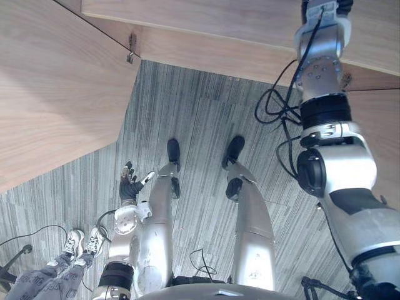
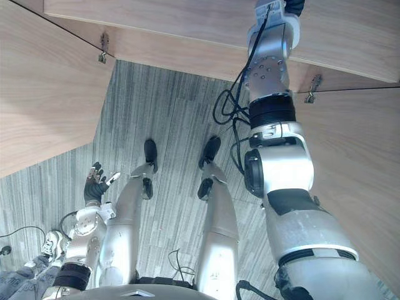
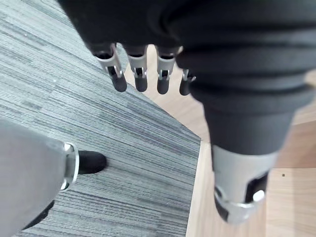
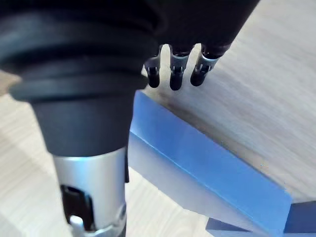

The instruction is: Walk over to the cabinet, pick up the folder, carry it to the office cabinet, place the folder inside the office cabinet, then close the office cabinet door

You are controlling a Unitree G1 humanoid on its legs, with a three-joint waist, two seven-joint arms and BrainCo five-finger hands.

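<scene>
Looks like the pick-up step. The right hand [image 4: 197,19] is out over the cabinet's wooden worktop [image 4: 266,89]. Its fingers [image 4: 175,76] are straight and open, hanging just past the top edge of the blue folder [image 4: 207,163], which sits on that worktop. Nothing's closed on it yet, far as I can tell.

My take: drop the fingers down the far face and pinch against the thumb well below the edge (that smooth cover looks slippery, so a shallow pinch could let it slide out). Then lift straight up before turning away.

The left hand [image 1: 128,182] hangs open by the leg, holding nothing.

Room-wise there's grey striped carpet [image 1: 187,112] and a pale wood panel [image 1: 56,94] on the left. A person's shoes [image 1: 75,242] are near the robot's left side, so I'd watch that turn.
</scene>
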